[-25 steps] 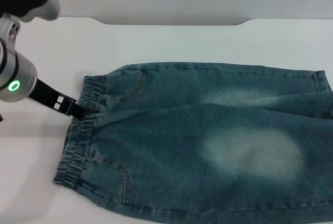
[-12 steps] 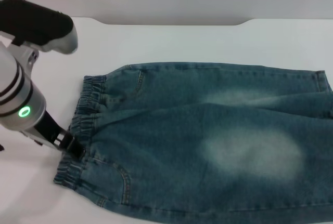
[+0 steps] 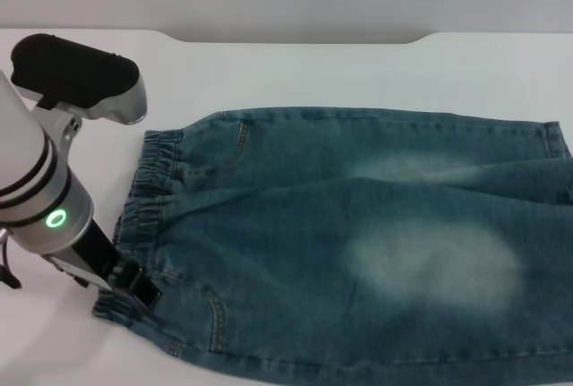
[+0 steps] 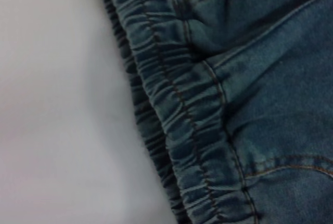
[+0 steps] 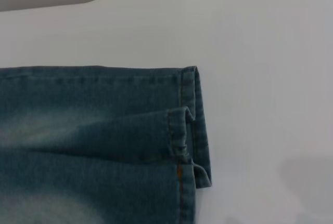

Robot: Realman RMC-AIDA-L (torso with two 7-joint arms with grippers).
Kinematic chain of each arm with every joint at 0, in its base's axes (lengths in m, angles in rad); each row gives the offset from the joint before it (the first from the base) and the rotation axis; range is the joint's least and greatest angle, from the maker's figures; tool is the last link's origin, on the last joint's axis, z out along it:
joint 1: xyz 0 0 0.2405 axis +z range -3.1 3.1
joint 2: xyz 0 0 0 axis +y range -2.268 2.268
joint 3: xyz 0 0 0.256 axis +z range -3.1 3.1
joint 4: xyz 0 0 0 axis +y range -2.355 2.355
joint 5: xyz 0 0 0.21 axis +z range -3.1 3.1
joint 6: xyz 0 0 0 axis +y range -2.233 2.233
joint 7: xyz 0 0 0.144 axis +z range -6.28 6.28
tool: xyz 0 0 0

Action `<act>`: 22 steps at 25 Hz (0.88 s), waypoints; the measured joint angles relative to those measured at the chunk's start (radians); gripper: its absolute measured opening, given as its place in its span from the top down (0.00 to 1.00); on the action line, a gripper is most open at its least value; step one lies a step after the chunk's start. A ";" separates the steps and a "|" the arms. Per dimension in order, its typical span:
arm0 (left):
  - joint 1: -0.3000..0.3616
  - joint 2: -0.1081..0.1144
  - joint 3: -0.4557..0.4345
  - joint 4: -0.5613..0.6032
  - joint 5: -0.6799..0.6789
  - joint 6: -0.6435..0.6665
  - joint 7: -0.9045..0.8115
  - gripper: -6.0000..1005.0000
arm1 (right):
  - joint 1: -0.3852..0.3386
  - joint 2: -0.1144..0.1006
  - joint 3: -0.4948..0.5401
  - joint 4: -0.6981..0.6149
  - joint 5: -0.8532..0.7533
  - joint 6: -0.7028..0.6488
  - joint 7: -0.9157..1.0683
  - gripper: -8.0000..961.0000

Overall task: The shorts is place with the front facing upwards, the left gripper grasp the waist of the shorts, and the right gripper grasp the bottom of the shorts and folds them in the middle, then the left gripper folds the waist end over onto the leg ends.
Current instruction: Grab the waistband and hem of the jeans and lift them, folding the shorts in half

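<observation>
left gripper (image 3: 134, 289) at the shorts (image 3: 358, 243) waistband (image 4: 182, 125) (near corner).

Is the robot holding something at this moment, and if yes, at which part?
No, it is holding nothing. The left pincer is at the waistband's near corner of the shorts, but no closed grip shows. The right pincer is out of view.

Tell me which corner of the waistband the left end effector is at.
The left end effector is at the near corner of the blue denim shorts' elastic waistband, closest to the robot; the far corner lies untouched.
</observation>
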 joint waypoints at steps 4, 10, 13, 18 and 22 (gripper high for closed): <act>-0.005 0.000 0.013 0.018 -0.008 0.018 -0.003 0.27 | 0.002 -0.001 0.000 0.000 0.000 0.000 -0.002 0.16; -0.018 0.000 0.018 0.061 -0.008 0.043 0.003 0.27 | 0.003 -0.001 0.001 0.001 0.002 -0.002 -0.003 0.16; -0.019 0.000 0.024 0.062 -0.008 0.046 0.003 0.28 | 0.003 -0.001 0.002 0.001 0.006 0.000 -0.004 0.16; -0.020 0.003 0.022 0.052 -0.008 0.036 0.004 0.28 | -0.003 -0.001 0.013 0.002 0.037 0.012 -0.003 0.16; -0.012 0.005 0.019 0.047 -0.004 0.032 0.005 0.29 | -0.003 -0.003 0.057 0.002 0.096 0.032 -0.007 0.16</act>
